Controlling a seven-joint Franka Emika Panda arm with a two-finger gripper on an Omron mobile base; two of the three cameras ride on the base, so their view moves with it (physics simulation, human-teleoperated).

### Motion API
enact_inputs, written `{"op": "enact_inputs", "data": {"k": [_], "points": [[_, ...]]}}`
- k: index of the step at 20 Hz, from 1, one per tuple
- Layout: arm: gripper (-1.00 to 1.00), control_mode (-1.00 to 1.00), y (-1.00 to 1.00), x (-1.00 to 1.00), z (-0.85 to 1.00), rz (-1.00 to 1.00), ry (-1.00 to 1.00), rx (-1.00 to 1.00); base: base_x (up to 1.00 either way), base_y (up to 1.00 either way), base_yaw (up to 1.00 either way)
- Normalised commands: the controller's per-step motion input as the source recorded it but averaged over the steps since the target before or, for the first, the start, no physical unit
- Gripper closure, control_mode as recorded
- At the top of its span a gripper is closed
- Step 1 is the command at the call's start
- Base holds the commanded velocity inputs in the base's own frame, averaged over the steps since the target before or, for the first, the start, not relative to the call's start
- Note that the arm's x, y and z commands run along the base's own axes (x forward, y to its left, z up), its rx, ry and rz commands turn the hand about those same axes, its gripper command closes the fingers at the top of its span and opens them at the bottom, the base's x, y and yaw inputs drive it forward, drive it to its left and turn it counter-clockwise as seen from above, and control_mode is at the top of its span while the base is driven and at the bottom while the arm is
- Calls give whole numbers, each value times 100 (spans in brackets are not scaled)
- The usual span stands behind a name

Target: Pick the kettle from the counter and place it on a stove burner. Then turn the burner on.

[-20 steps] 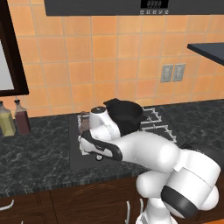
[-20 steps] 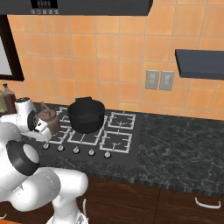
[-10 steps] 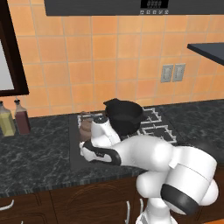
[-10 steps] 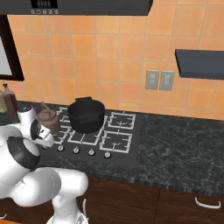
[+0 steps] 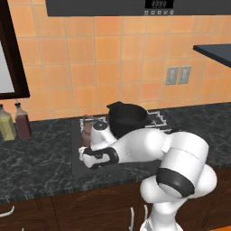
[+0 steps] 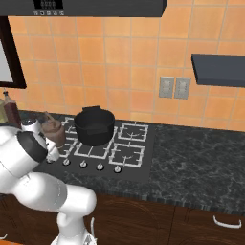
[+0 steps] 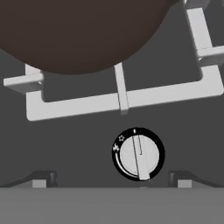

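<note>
Claw (image 7: 112, 186) lowered, wide open above knob (image 7: 138, 154), star mark.

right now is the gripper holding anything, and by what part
Nothing is held. The gripper is open, its fingertips either side of a stove knob without touching it; the kettle sits free on the burner grate.

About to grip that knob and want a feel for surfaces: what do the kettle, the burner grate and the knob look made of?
Kettle: brown-copper metal, dull sheen, probably. Burner grate: pale grey bars, flat matte, likely painted or cast metal. Knob: light grey smooth disc with a raised bar on a black ring; plastic or metal, unclear.
</note>
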Motion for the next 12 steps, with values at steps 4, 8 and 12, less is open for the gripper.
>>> {"op": "enact_inputs", "data": {"k": [4, 8, 12], "points": [[-100, -100, 17, 24, -16, 0, -1, 0, 0, 0, 0], [-100, -100, 13, 20, -25, 0, -3, 0, 0, 0, 0], [-100, -100, 10, 20, -29, 0, -5, 0, 0, 0, 0]]}}
